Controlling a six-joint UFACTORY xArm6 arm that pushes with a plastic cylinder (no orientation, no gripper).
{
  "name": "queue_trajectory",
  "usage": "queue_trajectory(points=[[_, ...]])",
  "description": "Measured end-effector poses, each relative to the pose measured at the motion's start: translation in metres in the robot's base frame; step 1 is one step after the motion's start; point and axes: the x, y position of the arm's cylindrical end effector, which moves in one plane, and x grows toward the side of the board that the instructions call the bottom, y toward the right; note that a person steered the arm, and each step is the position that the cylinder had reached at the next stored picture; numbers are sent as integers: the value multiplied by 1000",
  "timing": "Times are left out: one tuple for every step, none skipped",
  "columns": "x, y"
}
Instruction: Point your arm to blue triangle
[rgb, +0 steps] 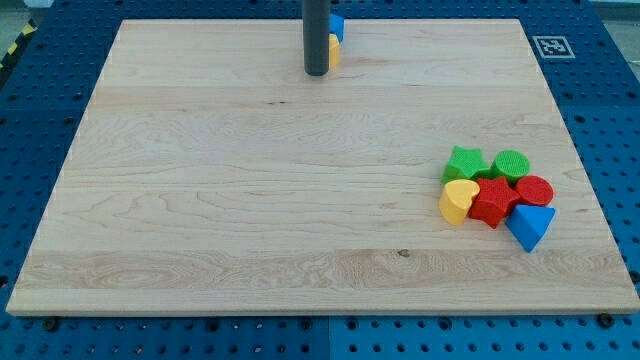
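Risk first. Blue triangle (530, 225) lies nearest the view's bottom, at the lower right of a tight cluster on the tabletop (250, 200). It touches the red star-shaped block (492, 202) on its left and the red round block (534, 189) just above it. Yellow heart (458, 201) sits at the cluster's left edge; green star (465, 163) and green round block (511, 164) form the far row.

Judgement: an approach straight across from the view's top left would meet the greens or the yellow heart before the target, pushing the packed blocks into the triangle and shifting it. Coming in from the view's bottom or right, where the triangle's sides are open, looks safer. Overshoot could nudge it toward the tabletop's right edge.

Far side: my tip (317, 72) rests near the top edge, well apart from the cluster. The tool is a plain rod, with nothing to open or close, and it holds nothing. A yellow block (334, 51) and a blue block (338, 27) sit just beside it on the right, partly hidden; contact cannot be told.
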Motion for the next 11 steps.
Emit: queue_trajectory(points=[[-19,5],[-15,6],[19,-7],[32,-25],[32,-27],[51,-27],[142,-27],[216,-1],[244,76],[273,114],[295,175]])
